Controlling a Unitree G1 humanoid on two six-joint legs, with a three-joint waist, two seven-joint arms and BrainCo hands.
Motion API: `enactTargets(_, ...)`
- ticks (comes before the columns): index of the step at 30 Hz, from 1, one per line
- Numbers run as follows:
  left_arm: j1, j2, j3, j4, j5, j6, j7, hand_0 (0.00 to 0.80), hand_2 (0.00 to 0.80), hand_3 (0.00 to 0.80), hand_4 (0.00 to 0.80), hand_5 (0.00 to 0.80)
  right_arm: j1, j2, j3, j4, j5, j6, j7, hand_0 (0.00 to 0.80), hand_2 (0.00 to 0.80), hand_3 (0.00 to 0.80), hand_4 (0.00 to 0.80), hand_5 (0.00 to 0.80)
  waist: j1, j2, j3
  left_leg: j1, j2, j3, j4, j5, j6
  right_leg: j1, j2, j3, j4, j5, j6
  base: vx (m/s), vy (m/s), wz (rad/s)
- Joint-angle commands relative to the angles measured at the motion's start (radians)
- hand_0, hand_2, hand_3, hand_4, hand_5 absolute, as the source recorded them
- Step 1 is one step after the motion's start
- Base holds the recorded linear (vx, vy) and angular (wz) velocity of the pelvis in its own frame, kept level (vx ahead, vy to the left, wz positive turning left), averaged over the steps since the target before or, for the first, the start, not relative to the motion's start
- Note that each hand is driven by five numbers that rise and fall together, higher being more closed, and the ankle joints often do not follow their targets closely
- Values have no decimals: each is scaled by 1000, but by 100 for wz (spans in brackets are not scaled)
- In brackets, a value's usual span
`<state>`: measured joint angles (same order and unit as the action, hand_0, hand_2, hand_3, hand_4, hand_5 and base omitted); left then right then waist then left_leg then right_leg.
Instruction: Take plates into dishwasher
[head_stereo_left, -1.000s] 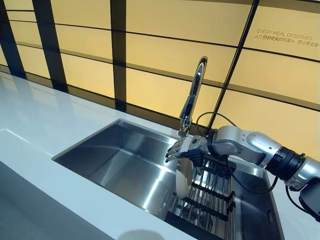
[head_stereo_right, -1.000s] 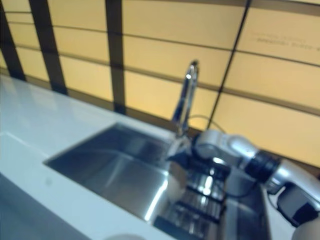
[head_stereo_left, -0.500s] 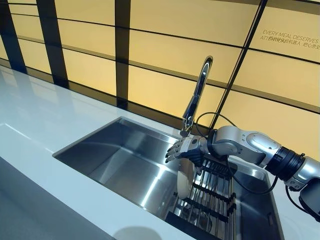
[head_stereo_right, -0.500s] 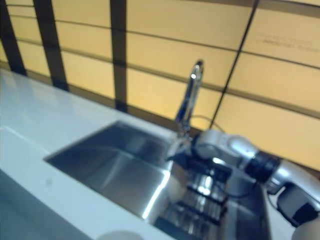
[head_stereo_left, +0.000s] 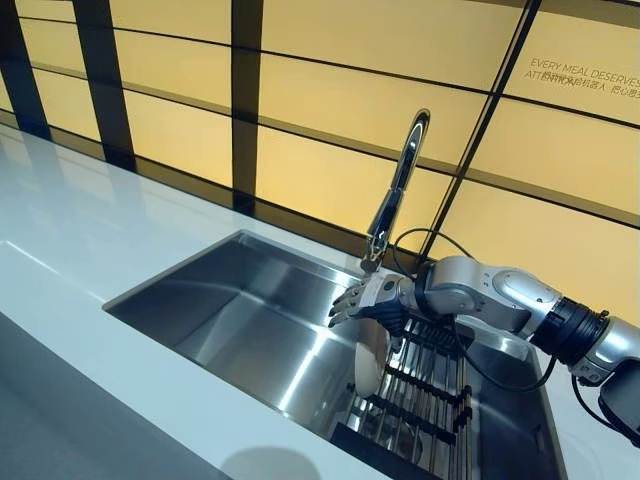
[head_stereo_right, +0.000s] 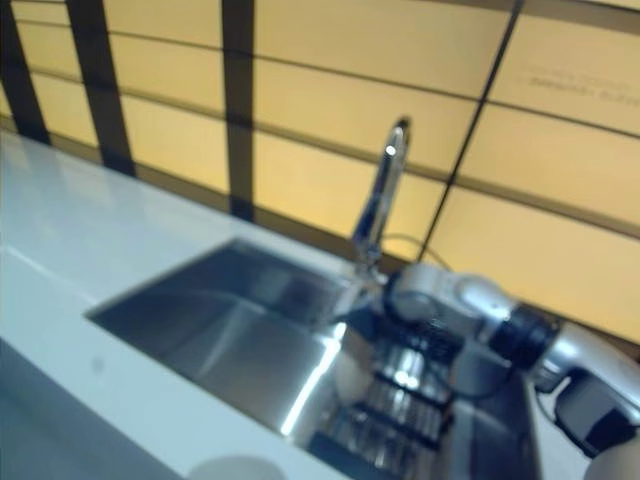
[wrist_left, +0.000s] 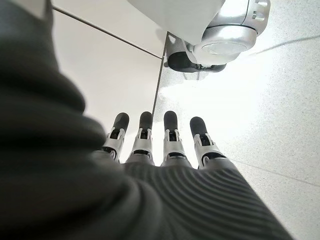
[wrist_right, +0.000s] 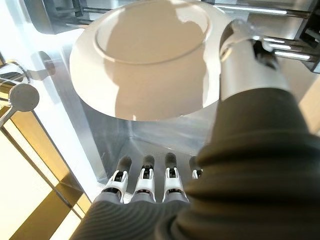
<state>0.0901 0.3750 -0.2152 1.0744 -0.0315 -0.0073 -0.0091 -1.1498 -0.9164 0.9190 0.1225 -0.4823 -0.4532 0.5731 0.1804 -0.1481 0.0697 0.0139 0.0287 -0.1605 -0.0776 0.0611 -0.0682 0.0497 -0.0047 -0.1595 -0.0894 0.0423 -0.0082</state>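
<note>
Item: one white plate (wrist_right: 145, 55), standing on edge in the black dish rack (head_stereo_left: 425, 400) inside the steel sink (head_stereo_left: 240, 320).
Right hand (head_stereo_left: 365, 298): fingers straight, thumb at the plate's rim, not clasping.
Left hand (wrist_left: 160, 145): idle, fingers straight, empty.
Dishwasher: not visible.
Progress: early; lifting and loading remain.
</note>
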Motion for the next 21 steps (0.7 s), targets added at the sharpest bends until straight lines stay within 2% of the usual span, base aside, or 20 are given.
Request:
enactTargets(1,-64,26,-27,18,11,-26,-3,0,0,0,0,0,-16,-44,24,13,-21,-13,-58,0,0,0,0,0,21,-17,2,-8,-6,30,-10,-7,28,22,-26,-28,2,-14,49,0,0,0)
enactTargets(12,-70,21,-27,27,12,-33,-2,0,0,0,0,0,48,-33,-16,13,-78,-8,-118,0,0,0,0,0,17,-11,9,-8,-5,34,-10,-10,29,19,-28,-27,2,-12,50,0,0,0)
enactTargets(21,-75,19,-31,28,9,-37,-1,0,0,0,0,0,61,-31,-18,17,-100,-11,-114,0,0,0,0,0,15,-9,12,-10,-5,34,-10,-10,30,15,-27,-26,3,-11,49,0,0,0)
